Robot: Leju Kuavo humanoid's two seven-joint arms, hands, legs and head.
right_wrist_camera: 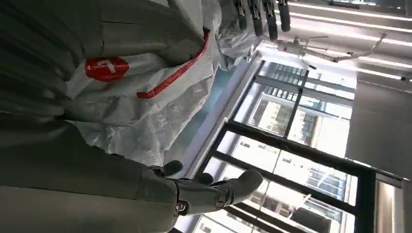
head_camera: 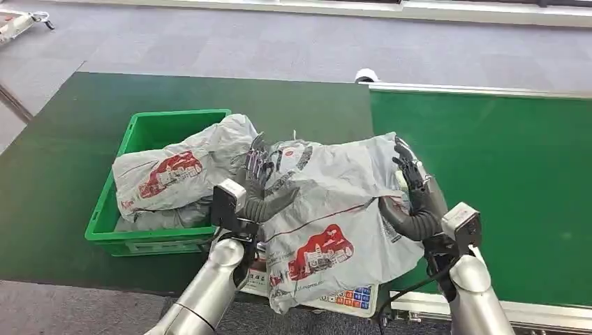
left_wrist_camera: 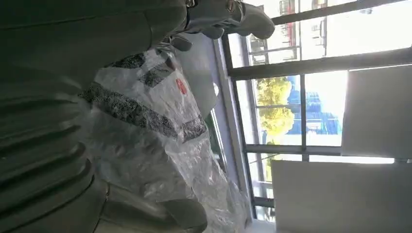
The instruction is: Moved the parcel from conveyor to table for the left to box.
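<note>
A grey plastic parcel (head_camera: 328, 209) with red and black print is held between my two hands, over the seam where the green table (head_camera: 56, 174) meets the green conveyor (head_camera: 502, 181). My left hand (head_camera: 260, 183) presses against its left side, fingers spread open. On the parcel's right side my right hand (head_camera: 413, 192) presses against it the same way. Seen from the left wrist, the crinkled parcel (left_wrist_camera: 145, 126) lies against my left hand (left_wrist_camera: 43, 160). In the right wrist view the parcel (right_wrist_camera: 141, 97) lies against my right hand (right_wrist_camera: 73, 189), with the fingers (right_wrist_camera: 257, 14) spread open.
A green plastic box (head_camera: 150, 129) stands on the table to the left, with another grey parcel (head_camera: 174, 174) in it that bulges over its right rim. Grey carpet floor lies beyond the table. The conveyor's metal edge (head_camera: 475, 89) runs along the far side.
</note>
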